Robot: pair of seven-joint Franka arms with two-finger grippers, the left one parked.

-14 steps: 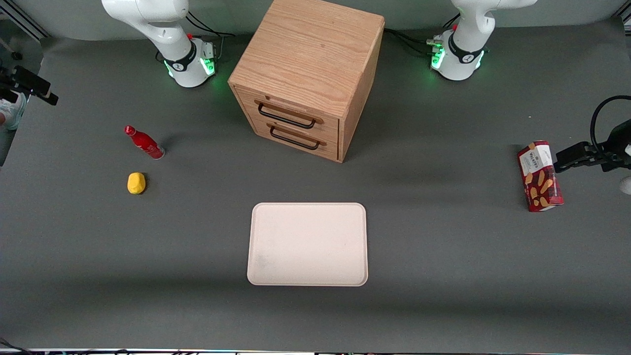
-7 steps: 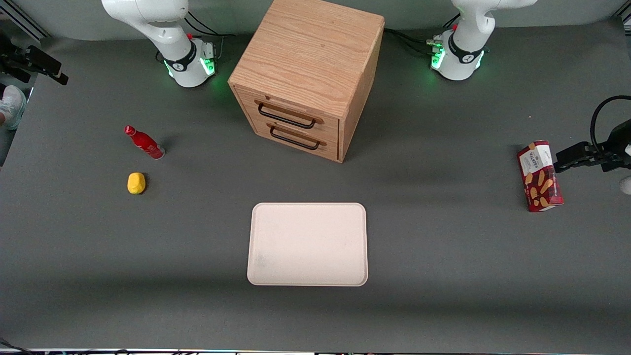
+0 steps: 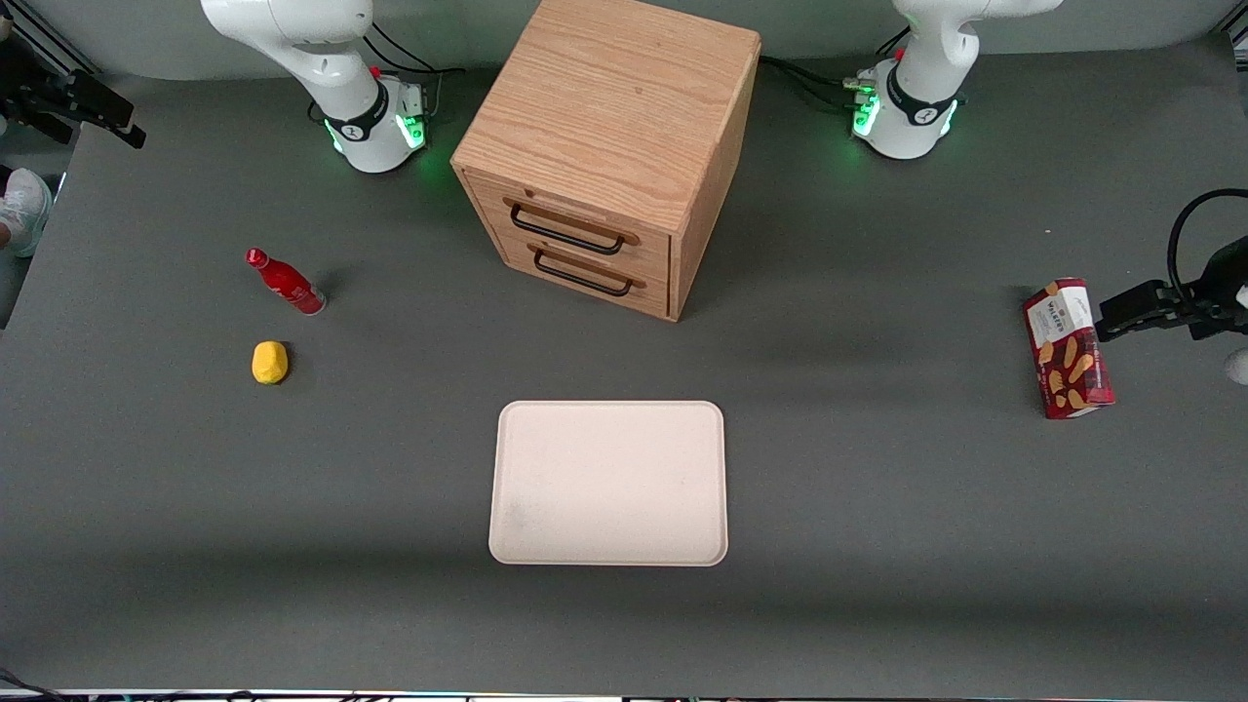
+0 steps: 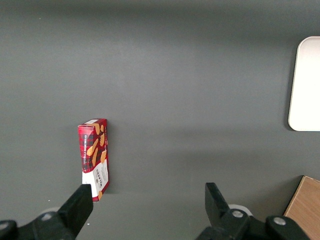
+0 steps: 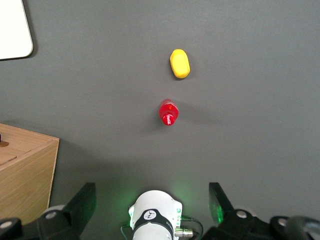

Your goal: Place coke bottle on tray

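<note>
I count one coke bottle (image 3: pixel 285 282), one tray (image 3: pixel 608 483) and one yellow lump (image 3: pixel 269 362) on my table. There's one snack box (image 3: pixel 1068 348), one wooden cabinet (image 3: pixel 609 146) with two drawers, and my two grippers (image 5: pixel 152 207), fingers apart.

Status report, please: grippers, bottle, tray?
Grippers open, high above table, holding nothing. Coke bottle upright on table, beside yellow object. Tray bare. Nothing in the way.

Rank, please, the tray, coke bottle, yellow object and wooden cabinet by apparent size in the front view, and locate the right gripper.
1. wooden cabinet
2. tray
3. coke bottle
4. yellow object
The right gripper hangs open high above the bottle.
</note>
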